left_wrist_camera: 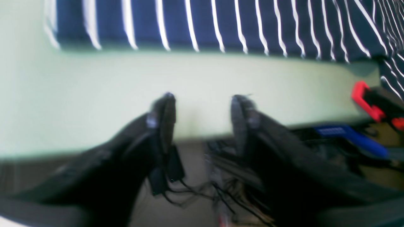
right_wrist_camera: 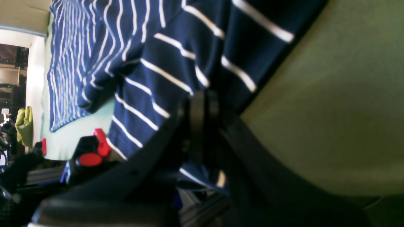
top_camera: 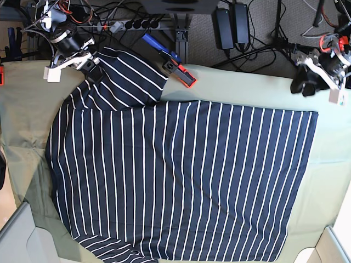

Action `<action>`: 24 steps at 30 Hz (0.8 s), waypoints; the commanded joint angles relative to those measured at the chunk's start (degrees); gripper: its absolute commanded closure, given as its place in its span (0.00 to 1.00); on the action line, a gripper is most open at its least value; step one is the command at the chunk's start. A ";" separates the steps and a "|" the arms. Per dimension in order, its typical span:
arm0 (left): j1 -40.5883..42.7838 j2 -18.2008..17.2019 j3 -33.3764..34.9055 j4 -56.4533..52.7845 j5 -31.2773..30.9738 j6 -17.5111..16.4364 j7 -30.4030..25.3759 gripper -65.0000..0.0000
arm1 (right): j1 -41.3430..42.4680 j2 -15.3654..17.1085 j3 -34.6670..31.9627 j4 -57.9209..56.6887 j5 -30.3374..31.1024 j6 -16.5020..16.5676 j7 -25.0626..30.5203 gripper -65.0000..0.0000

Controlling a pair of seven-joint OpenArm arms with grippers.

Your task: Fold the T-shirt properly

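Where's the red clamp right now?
In the base view, the red clamp sits at the table's far edge, left of centre, just beyond the T-shirt.

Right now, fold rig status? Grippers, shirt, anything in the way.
Right gripper shut on T-shirt sleeve, lifted. Left gripper open, empty, off the hem. Shirt spread flat on green cloth. Red-tipped clamp near the collar edge.

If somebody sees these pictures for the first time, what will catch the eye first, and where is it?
First comes the big dark T-shirt with thin white stripes, spread across most of the pale green cloth. At the far corner on the base view's left, the right gripper is shut on one sleeve. On the opposite side, the left gripper stands open and empty beside the shirt's straight edge, and a red and blue clamp sits at the table's far edge.
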 commanded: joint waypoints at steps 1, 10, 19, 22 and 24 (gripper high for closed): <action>-1.18 -1.60 -0.46 -0.09 0.20 -0.70 -1.40 0.42 | -0.22 0.37 0.11 0.66 -0.57 3.26 -0.20 1.00; -13.92 -3.39 -0.33 -15.47 3.52 3.19 -2.01 0.40 | -0.20 0.48 0.13 0.66 -0.55 3.26 -0.20 1.00; -23.41 -3.34 -0.33 -29.05 -0.72 4.33 1.40 0.40 | -0.22 0.48 0.13 0.66 -0.55 3.26 -0.20 1.00; -23.54 -3.34 -0.33 -28.46 -1.99 2.91 3.41 0.40 | -0.22 0.48 0.13 0.66 -0.55 3.26 -0.20 1.00; -23.54 -3.32 -0.31 -27.69 -2.45 2.29 4.76 0.40 | -0.22 0.48 0.13 0.66 -0.57 3.26 -0.20 1.00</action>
